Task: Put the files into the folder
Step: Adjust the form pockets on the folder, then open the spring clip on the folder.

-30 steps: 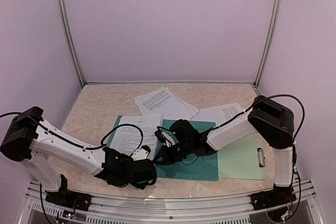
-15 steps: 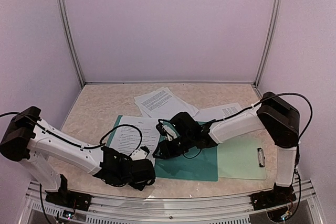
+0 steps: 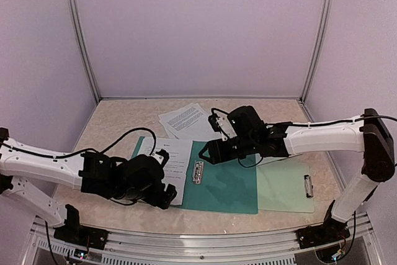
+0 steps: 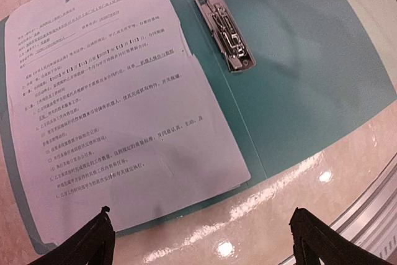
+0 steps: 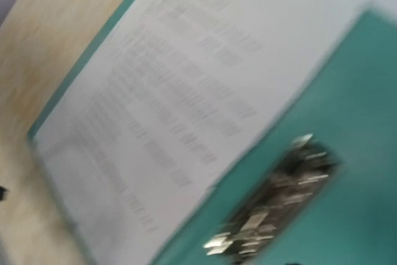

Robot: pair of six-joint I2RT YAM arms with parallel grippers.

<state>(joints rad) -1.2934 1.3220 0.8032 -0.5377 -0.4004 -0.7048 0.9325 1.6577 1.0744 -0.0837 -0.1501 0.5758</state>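
Observation:
The dark teal folder (image 3: 226, 184) lies open in the middle of the table, with a metal clip (image 3: 198, 172) beside its spine. One of the files (image 3: 166, 161), a printed white sheet, lies flat on its left flap; the left wrist view shows this sheet (image 4: 118, 91), the folder (image 4: 310, 60) and the clip (image 4: 223, 29). More files (image 3: 188, 120) lie behind the folder. My left gripper (image 3: 166, 194) hovers open and empty at the folder's near left corner, its fingertips (image 4: 322, 243) wide apart. My right gripper (image 3: 211, 151) hangs over the folder's far edge; its jaws are part open.
A pale mint clipboard (image 3: 286, 184) with a metal clip (image 3: 308, 185) lies against the folder's right side. My right arm stretches low across the table from the right. Metal frame posts and white walls close in the back and sides.
My right arm has drawn back from the folder's middle toward the far edge, uncovering the metal clip. My left gripper has risen near the folder's front corner.

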